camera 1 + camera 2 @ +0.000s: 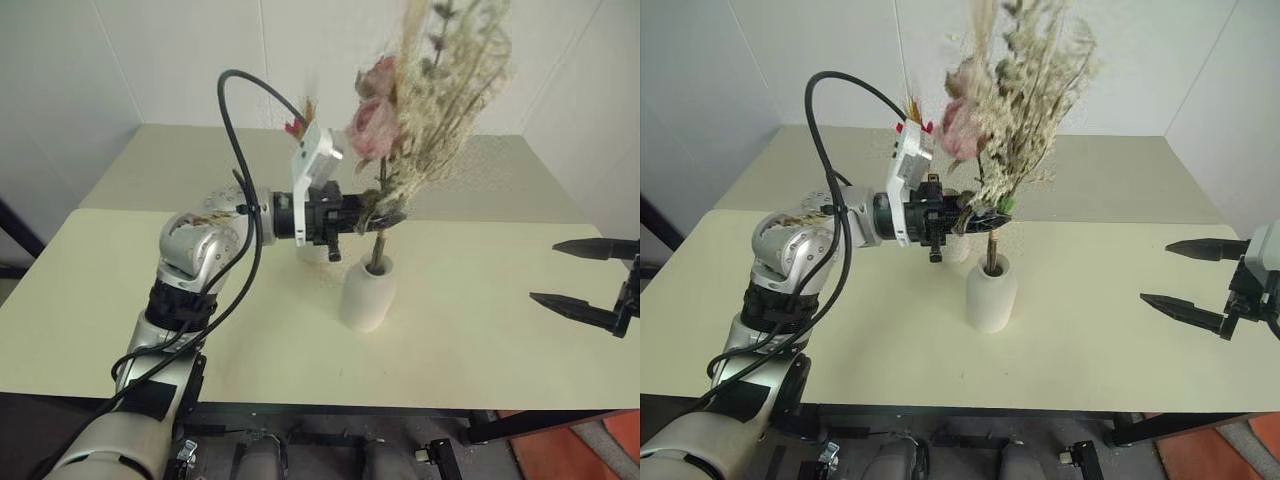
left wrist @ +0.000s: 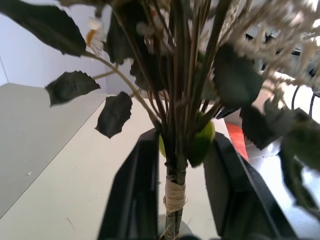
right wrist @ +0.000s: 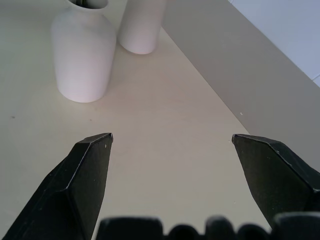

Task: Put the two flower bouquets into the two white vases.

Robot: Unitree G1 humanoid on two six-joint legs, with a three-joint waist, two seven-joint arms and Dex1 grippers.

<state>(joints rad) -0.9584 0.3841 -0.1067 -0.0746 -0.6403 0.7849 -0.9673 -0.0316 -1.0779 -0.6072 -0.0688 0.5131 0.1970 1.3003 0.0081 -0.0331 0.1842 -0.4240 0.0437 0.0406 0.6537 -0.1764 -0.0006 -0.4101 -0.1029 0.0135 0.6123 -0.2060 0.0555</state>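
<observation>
I read the rose bouquet [image 1: 420, 110] as light, top-heavy and fragile, dry sprigs likely to shed, so the bound stems at the twine wrap [image 2: 175, 194] are the place to hold; its stems are already down the neck of the round vase [image 1: 366, 295], and the left gripper [image 1: 365, 215] brackets them just above that neck, jaws parted with a visible gap either side, so not clamping. The vase looks rigid, smooth and tippable; the cone vase [image 3: 141, 25] stands just behind it, the right gripper [image 1: 585, 275] idles wide open well off to its right. No brands, labels or legible writing.
</observation>
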